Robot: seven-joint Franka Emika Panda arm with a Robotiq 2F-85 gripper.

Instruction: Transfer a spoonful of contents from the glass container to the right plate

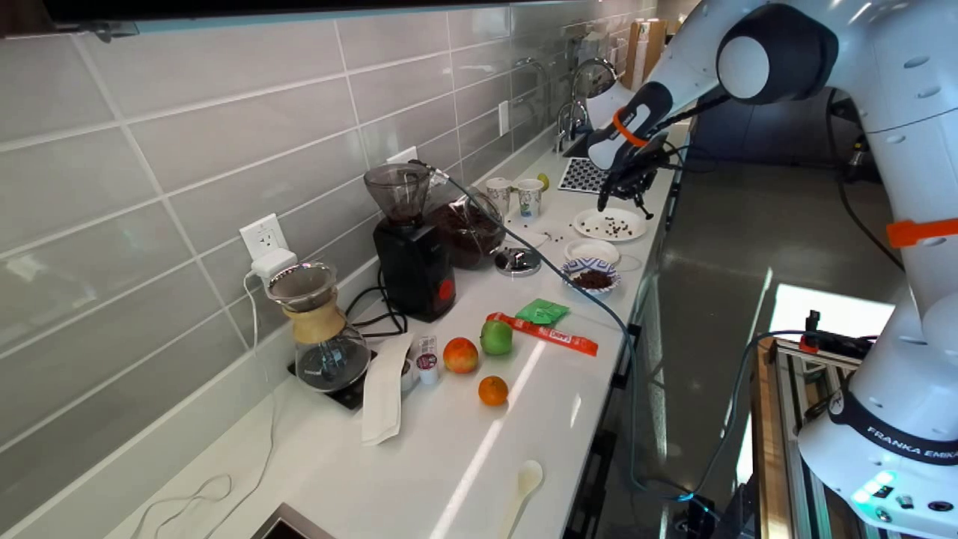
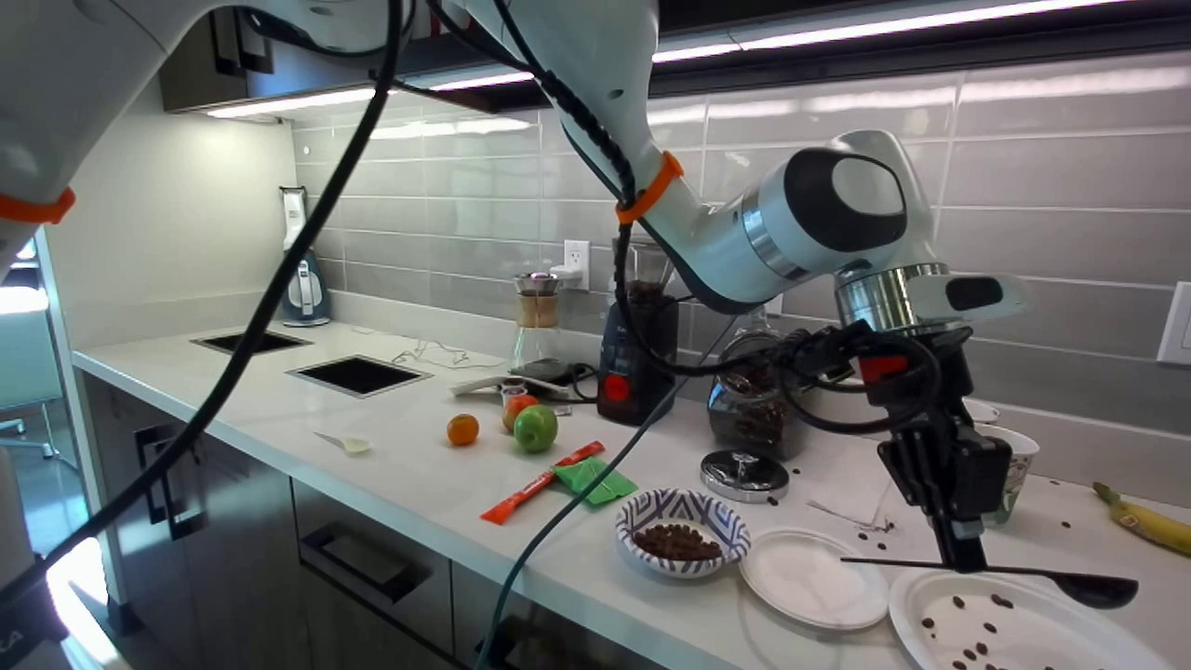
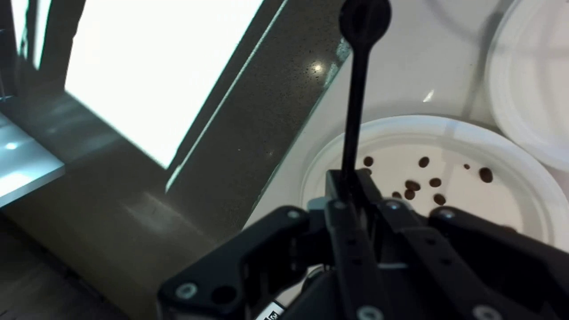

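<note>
My gripper (image 2: 968, 558) is shut on the handle of a black spoon (image 2: 1098, 591), which lies nearly level over the right plate. That plate (image 2: 1042, 642) is large, white and round, with several dark beans scattered on it. In the wrist view the spoon (image 3: 355, 98) sticks out upward from between the fingertips, its rounded end near the counter's edge. Whether the spoon carries anything cannot be made out. The glass container (image 1: 468, 232), dark reddish-brown inside, stands well apart from the gripper, against the wall beside the black appliance; in an exterior view my arm's cable partly crosses the container (image 2: 744, 423).
A smaller white plate (image 2: 814, 582) is beside the large one, then a blue-patterned bowl (image 2: 689, 507) of dark contents. A chrome lid (image 2: 744, 473), a paper cup (image 2: 1019, 456) and a banana (image 2: 1154, 523) lie behind. A blue cable (image 1: 569, 281) runs across the counter. Fruit and packets are farther along.
</note>
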